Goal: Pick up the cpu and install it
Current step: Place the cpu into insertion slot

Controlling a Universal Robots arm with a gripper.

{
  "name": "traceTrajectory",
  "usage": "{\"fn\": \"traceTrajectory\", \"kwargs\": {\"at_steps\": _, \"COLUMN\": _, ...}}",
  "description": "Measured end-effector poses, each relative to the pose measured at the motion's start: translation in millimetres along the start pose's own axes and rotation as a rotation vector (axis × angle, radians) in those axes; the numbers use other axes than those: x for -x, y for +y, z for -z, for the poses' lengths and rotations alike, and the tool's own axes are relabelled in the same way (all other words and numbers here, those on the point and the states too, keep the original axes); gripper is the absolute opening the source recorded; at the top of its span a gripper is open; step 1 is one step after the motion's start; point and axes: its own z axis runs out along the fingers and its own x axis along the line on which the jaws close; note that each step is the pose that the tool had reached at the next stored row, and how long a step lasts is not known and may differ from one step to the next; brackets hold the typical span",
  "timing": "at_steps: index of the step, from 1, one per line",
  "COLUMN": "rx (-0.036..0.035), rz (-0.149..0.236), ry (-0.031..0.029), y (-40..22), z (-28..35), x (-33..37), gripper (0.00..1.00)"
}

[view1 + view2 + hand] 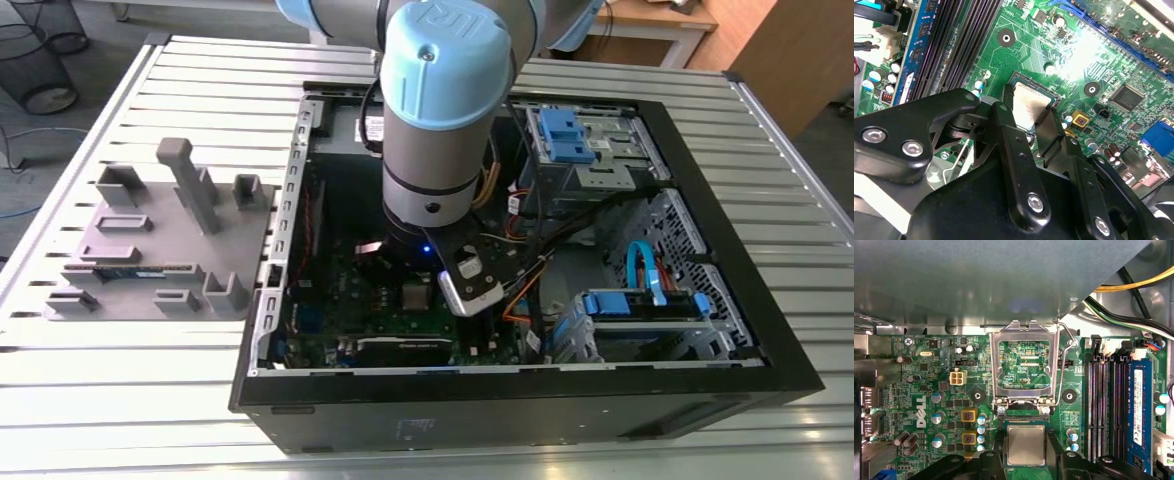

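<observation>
1. The tool [1026,437] is almost closed and pinches the cpu [1025,447] by two side edges.
2. The cpu is at the socket [1024,418], beside the flipped-open metal lid [996,365].
3. It looks light, stiff and easy to hurt, so hold the edges only.
4. The open computer case [534,405] holds the green board [1074,420].

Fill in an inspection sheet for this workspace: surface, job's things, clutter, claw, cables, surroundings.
Surface: slatted metal table, open computer case on it.
Job's things: cpu at the socket, load plate open.
Clutter: grey fixture tray beside the case, on the exterior view's left.
Claw: claw shut on the cpu's sides, inside the case.
Cables: yellow and black wires in the case; blue cables by the drive bays.
Surroundings: wire bin on the floor.
</observation>
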Motion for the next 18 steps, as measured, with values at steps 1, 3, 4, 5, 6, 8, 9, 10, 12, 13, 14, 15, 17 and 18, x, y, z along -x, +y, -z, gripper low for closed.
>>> {"fn": "traceTrajectory", "kwargs": {"at_steps": 1, "rx": 0.0000, "rz": 0.000, "ry": 0.0000, "y": 0.0, "z": 0.0, "x": 0.0, "gripper": 0.43}}
{"fn": "traceTrajectory", "kwargs": {"at_steps": 3, "rx": 0.0009, "rz": 0.000, "ry": -0.0004, "y": 0.1, "z": 1.5, "x": 0.0, "gripper": 0.43}}
{"fn": "traceTrajectory", "kwargs": {"at_steps": 4, "rx": 0.0018, "rz": 0.000, "ry": -0.0007, "y": 0.2, "z": 2.4, "x": 0.1, "gripper": 0.43}}
{"fn": "traceTrajectory", "kwargs": {"at_steps": 5, "rx": 0.0022, "rz": 0.000, "ry": -0.0009, "y": 0.3, "z": 3.3, "x": 0.1, "gripper": 0.43}}
{"fn": "traceTrajectory", "kwargs": {"at_steps": 6, "rx": 0.0022, "rz": 0.000, "ry": -0.0009, "y": 0.3, "z": 4.3, "x": 0.1, "gripper": 0.43}}
{"fn": "traceTrajectory", "kwargs": {"at_steps": 8, "rx": 0.0007, "rz": 0.000, "ry": -0.0003, "y": 0.1, "z": 7.0, "x": 0.0, "gripper": 0.43}}
{"fn": "traceTrajectory", "kwargs": {"at_steps": 9, "rx": 0.0010, "rz": 0.000, "ry": -0.0004, "y": 0.1, "z": 7.7, "x": 0.0, "gripper": 0.43}}
{"fn": "traceTrajectory", "kwargs": {"at_steps": 10, "rx": 0.0010, "rz": 0.000, "ry": -0.0004, "y": 0.1, "z": 8.0, "x": 0.0, "gripper": 0.43}}
{"fn": "traceTrajectory", "kwargs": {"at_steps": 12, "rx": 0.0006, "rz": 0.000, "ry": -0.0003, "y": 0.1, "z": 8.3, "x": 0.0, "gripper": 0.43}}
{"fn": "traceTrajectory", "kwargs": {"at_steps": 13, "rx": 0.0000, "rz": 0.000, "ry": -0.0003, "y": 0.1, "z": 8.3, "x": 0.0, "gripper": 0.43}}
{"fn": "traceTrajectory", "kwargs": {"at_steps": 14, "rx": -0.0005, "rz": 0.000, "ry": -0.0002, "y": 0.1, "z": 8.0, "x": 0.0, "gripper": 0.43}}
{"fn": "traceTrajectory", "kwargs": {"at_steps": 15, "rx": -0.0007, "rz": 0.000, "ry": -0.0002, "y": 0.0, "z": 7.7, "x": 0.0, "gripper": 0.43}}
{"fn": "traceTrajectory", "kwargs": {"at_steps": 17, "rx": -0.0010, "rz": 0.000, "ry": -0.0002, "y": 0.0, "z": 7.0, "x": 0.0, "gripper": 0.43}}
{"fn": "traceTrajectory", "kwargs": {"at_steps": 18, "rx": -0.0012, "rz": 0.000, "ry": -0.0003, "y": 0.1, "z": 6.8, "x": 0.0, "gripper": 0.43}}
